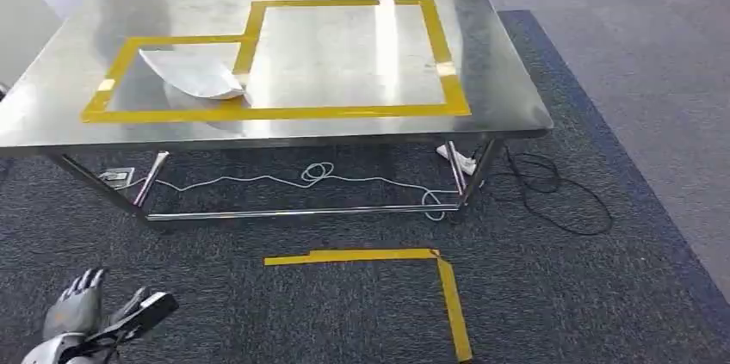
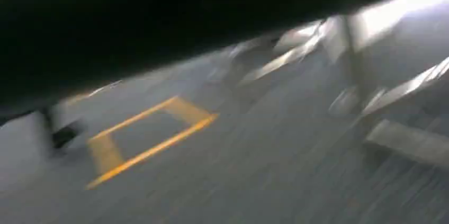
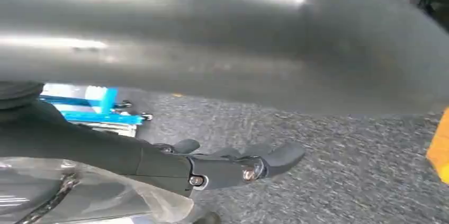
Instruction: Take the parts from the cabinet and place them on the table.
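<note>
Head view: steel surface point(image 1: 344, 54) ahead, one bagged part point(image 1: 194, 74) lying inside left yellow tape box. Left hand point(image 1: 86, 317) low near left, fingers released, empty. Left wrist view: blurred floor. Right wrist view: right hand point(image 3: 233, 163) with fingers extended, clear plastic against it. Next: back away from surface.

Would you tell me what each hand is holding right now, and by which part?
The left hand holds nothing. A clear plastic wrapping lies against the right hand, but a grip cannot be told.
</note>
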